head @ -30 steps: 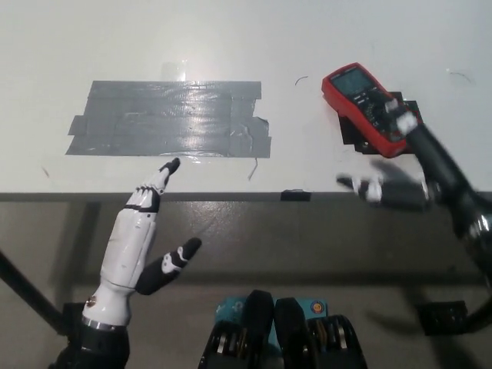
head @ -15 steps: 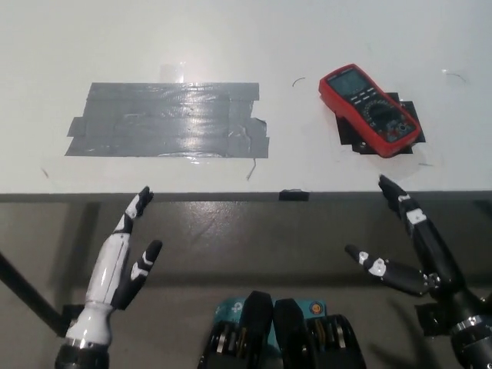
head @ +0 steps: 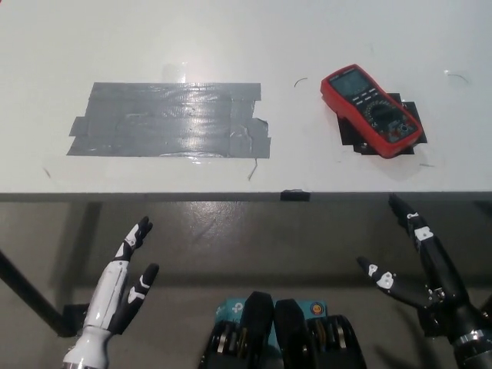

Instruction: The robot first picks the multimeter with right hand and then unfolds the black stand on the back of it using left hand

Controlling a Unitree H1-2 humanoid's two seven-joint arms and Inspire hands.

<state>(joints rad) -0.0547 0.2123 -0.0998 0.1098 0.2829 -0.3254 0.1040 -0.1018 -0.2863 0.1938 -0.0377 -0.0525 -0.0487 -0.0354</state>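
- Head view: I see the red multimeter (head: pixel 372 110) lying face up on the white counter (head: pixel 307 46), far right, beside grey tape (head: pixel 169 121).
- My right hand (head: pixel 427 269) hangs below the counter edge, fingers spread, empty.
- My left hand (head: pixel 119 284) rests low left, fingers apart.

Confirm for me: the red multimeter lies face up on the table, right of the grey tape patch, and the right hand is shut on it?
Not quite. The head view shows the right hand open below the table edge, holding nothing. The multimeter does lie face up, right of the tape patch.
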